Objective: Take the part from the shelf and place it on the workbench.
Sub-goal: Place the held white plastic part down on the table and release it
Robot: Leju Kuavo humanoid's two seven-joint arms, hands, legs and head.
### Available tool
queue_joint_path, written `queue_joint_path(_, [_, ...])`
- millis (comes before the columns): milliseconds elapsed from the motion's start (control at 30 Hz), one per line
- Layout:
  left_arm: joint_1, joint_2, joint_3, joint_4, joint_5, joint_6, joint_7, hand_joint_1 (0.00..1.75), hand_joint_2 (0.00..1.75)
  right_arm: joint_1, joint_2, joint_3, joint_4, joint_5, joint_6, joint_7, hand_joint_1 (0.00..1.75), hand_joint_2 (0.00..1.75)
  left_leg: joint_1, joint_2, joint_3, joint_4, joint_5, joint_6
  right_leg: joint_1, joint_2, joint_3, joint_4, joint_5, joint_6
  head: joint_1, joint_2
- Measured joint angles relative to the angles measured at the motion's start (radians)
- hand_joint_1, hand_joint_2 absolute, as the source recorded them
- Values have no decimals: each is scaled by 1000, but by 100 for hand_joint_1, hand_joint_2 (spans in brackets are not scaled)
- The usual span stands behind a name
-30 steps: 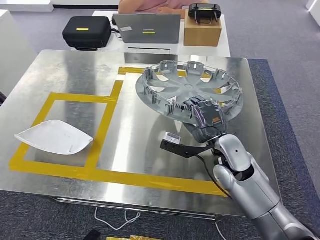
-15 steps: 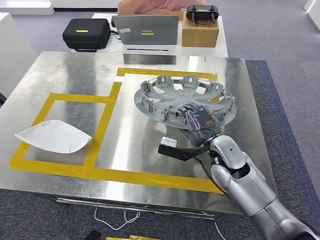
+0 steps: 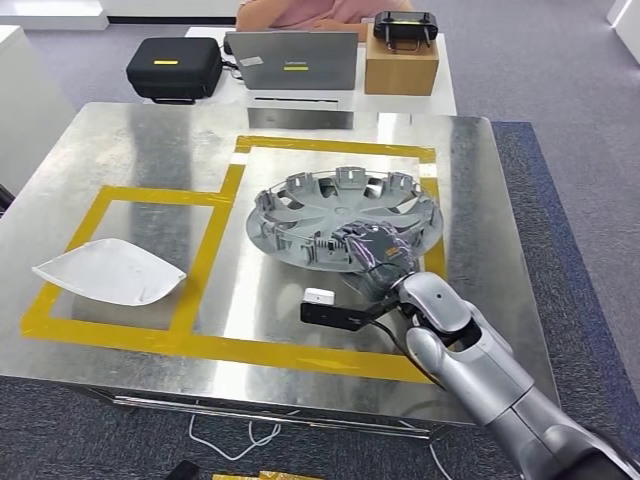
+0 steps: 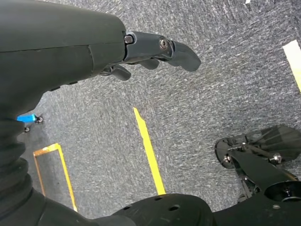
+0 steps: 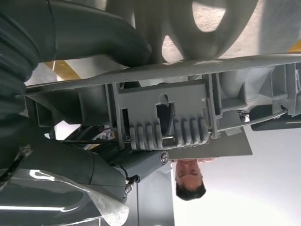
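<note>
Head view: the grey hubcap (image 3: 343, 215), a round spoked wheel cover with clips ringing its rim, sits inside-up over the workbench (image 3: 136, 150), its left edge low within the yellow-taped square. The right hand (image 3: 377, 255) grasps its rim at 5 o'clock. The left hand (image 4: 156, 52) hangs over carpet, fingers loosely spread, holding nothing.

Right hand (image 5: 106, 94) grips grey wheel cover (image 5: 199, 75) rim; person beyond.
</note>
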Motion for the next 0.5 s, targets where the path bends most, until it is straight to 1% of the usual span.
queue_joint_path(200, [4, 2, -8, 0, -2, 5, -3, 0, 175, -24, 3, 27, 7, -11, 13, -1, 175, 175, 0, 0, 0, 0, 0, 0, 0, 0, 0, 0, 0, 0, 0, 0])
queue_joint_path(333, [4, 5, -14, 0, -2, -5, -7, 0, 175, -30, 3, 42, 5, -13, 15, -1, 0, 0, 0, 0, 0, 0, 0, 0, 0, 0, 0, 0, 0, 0, 0, 0])
queue_joint_path(467, [4, 8, -18, 0, -2, -17, -13, 0, 175, -33, 3, 56, -2, -13, 15, -1, 0, 0, 0, 0, 0, 0, 0, 0, 0, 0, 0, 0, 0, 0, 0, 0])
queue_joint_path(500, [4, 9, -18, 0, -2, -20, -16, 0, 131, -34, 3, 59, -4, -13, 15, -1, 0, 0, 0, 0, 0, 0, 0, 0, 0, 0, 0, 0, 0, 0, 0, 0])
